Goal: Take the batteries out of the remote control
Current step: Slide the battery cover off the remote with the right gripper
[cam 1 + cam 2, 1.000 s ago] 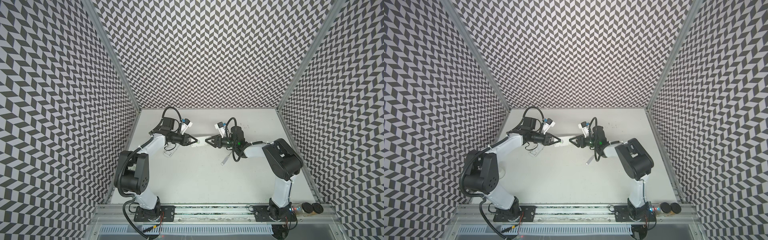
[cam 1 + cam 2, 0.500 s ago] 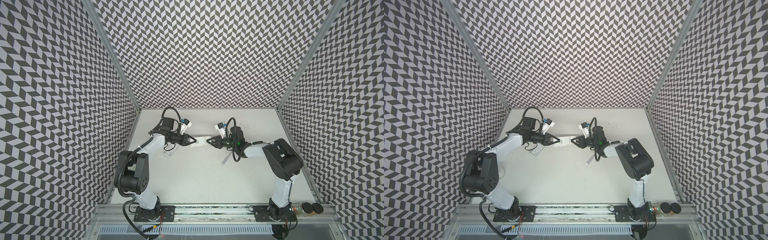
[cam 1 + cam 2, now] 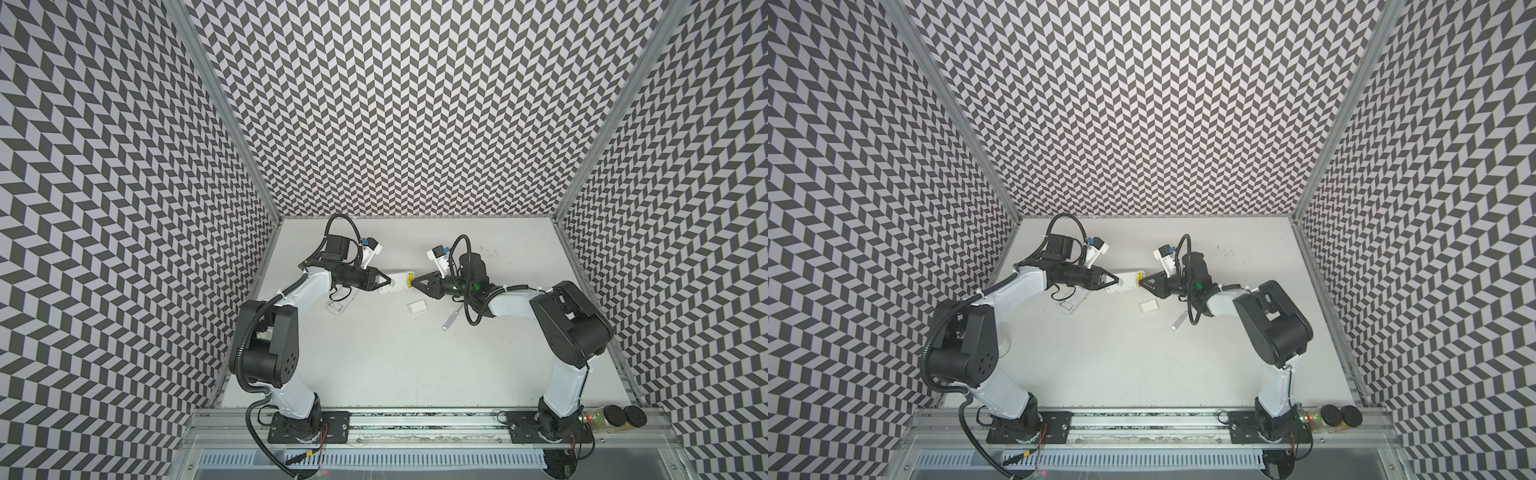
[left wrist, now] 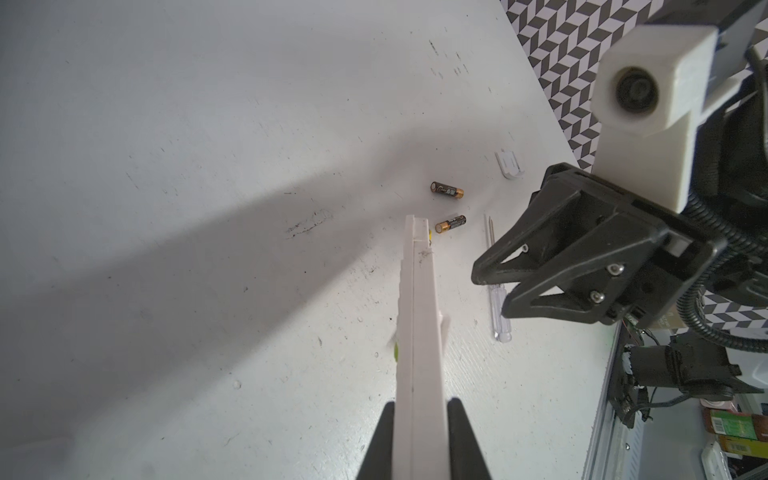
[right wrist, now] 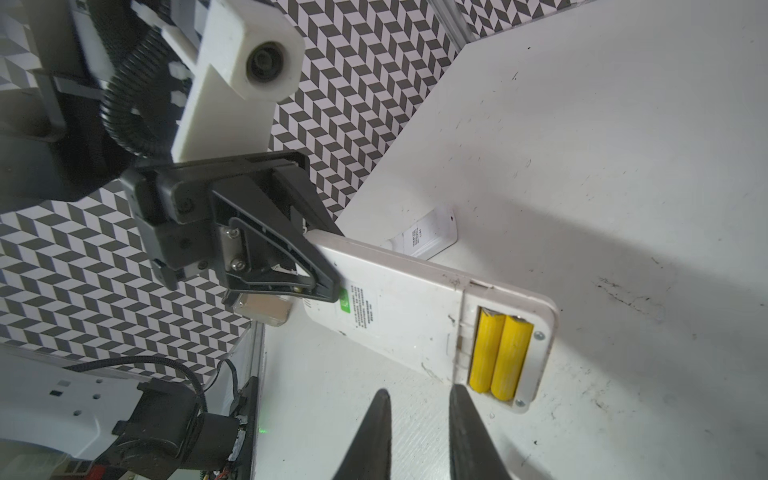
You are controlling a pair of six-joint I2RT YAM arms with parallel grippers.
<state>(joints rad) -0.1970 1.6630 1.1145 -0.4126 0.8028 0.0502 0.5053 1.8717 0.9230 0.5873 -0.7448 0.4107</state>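
Left hand (image 3: 387, 282): clamped on the plain end of the remote control (image 5: 407, 316), holding it out toward the middle of the desk (image 3: 395, 365).
Remote control: white, and it appears to be lifted clear of the desk. The battery bay at its far end is uncovered and shows from above in both top views.
Batteries in the bay (image 5: 498, 357): two yellow ones, side by side and touching, both seated.
Right hand (image 5: 419, 390): just beside the bay end, touching neither battery. Its jaws stand a narrow gap apart with nothing between them.
Cover (image 3: 417, 306): flat on the desk near the bay end, apart from the remote control.
Loose batteries (image 4: 446, 190): two black ones with gold ends lie on the desk near each other, close to the screwdriver tip.
Screwdriver (image 4: 500, 320): clear handle, lying on the desk beside the right arm.
Progress: the cover has just come off, with no battery out yet and two in.
Fault 1, slip: the yellow pair touch, leaving no room for a fingertip between them, so a tip may skate off the round casing.
Fault 2, twist: the grip is at the opposite end, so prying force at the bay has long leverage and could rotate the remote control in the left hand.
Fault 3, runaway: a battery released by its spring may jump out and roll across the desk.
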